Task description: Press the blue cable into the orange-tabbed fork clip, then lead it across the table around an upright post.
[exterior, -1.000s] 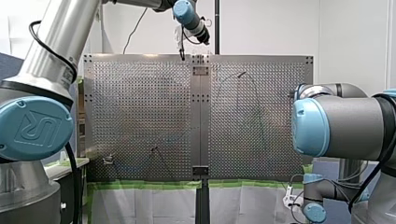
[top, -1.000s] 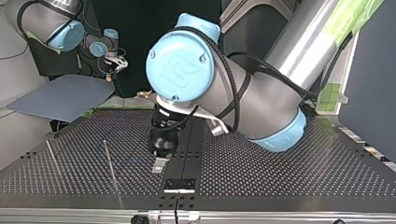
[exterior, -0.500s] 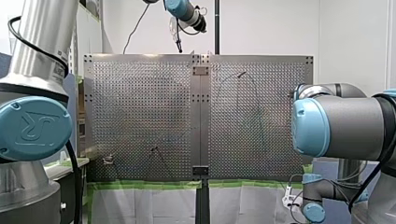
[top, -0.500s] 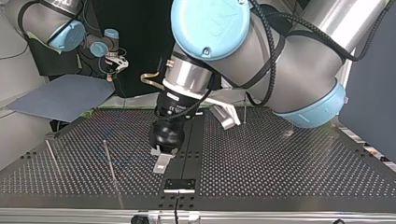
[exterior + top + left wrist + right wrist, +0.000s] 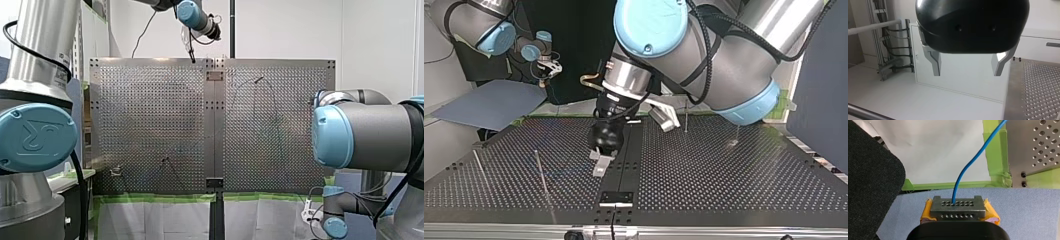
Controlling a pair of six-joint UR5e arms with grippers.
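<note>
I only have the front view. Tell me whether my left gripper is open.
Observer: It is open. In the left wrist view the left gripper has its fingers spread with nothing between them.
Operator: Now report the cable.
Observer: In the right wrist view the blue cable comes out of the right gripper, which is shut on it. The gripper is over a blue-grey sheet, beside the table's corner.
Operator: Find me a post.
Observer: In the top view a thin upright post stands on the table, to the view's right of the left gripper.
</note>
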